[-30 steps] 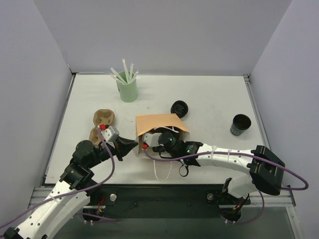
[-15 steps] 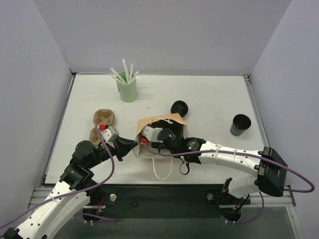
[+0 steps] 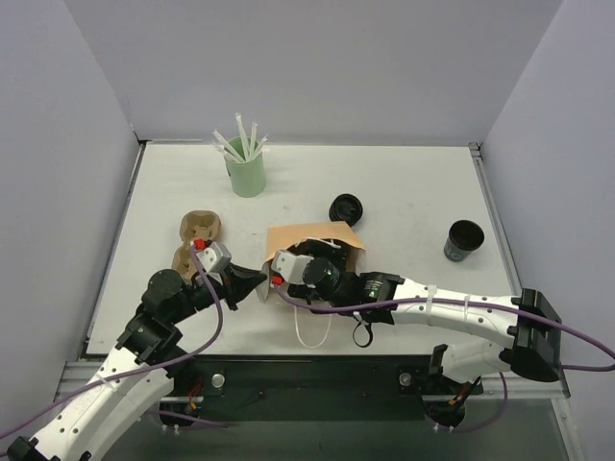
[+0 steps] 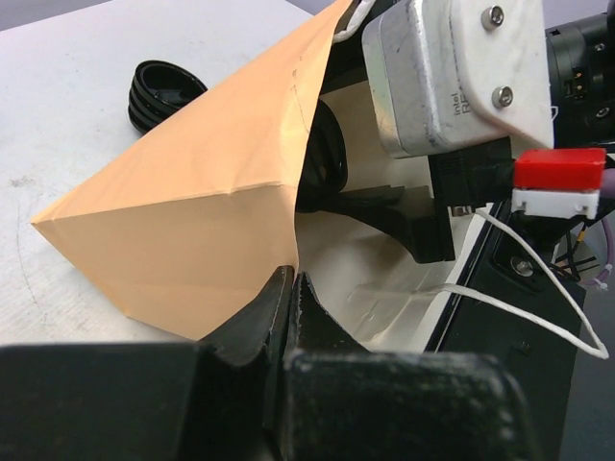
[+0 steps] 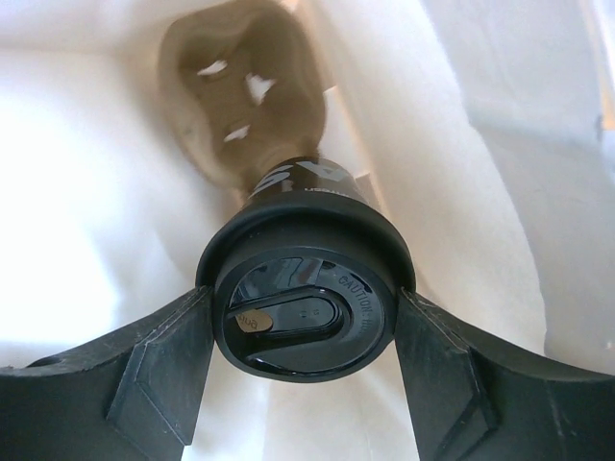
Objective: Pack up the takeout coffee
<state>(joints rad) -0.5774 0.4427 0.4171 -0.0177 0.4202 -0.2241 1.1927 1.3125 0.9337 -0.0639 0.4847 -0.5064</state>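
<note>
The brown paper bag lies on its side on the table, mouth toward the arms. My left gripper is shut on the bag's mouth edge and holds it open. My right gripper is inside the bag, its fingers pressed on both sides of the lid of the takeout coffee, a lidded black cup. In the top view the bag and the right wrist hide the cup. The bag's white inside surrounds it in the right wrist view.
A mint-green cup of white straws stands at the back. A brown pulp carrier lies left of the bag. A loose black lid lies behind the bag, and an open black cup stands at the right.
My right wrist has risen a little, with the cup. The bag's top flap has lifted and shifted. The left gripper keeps its hold.
</note>
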